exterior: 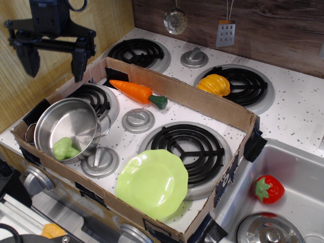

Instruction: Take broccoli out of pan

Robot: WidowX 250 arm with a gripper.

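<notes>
The light-green broccoli (65,148) lies inside the shiny steel pan (55,120), against its near wall. The pan stands on the front-left burner inside the cardboard frame. My gripper (52,66) hangs at the upper left, above and behind the pan, over the frame's left wall. Its two black fingers (79,63) are spread wide apart and hold nothing.
An orange carrot (135,92) lies at the back of the cardboard frame (202,104). A light-green plate (152,183) rests at the front. A yellow squash (214,84) sits on the back-right burner. A strawberry (269,188) and a lid (268,231) lie in the sink.
</notes>
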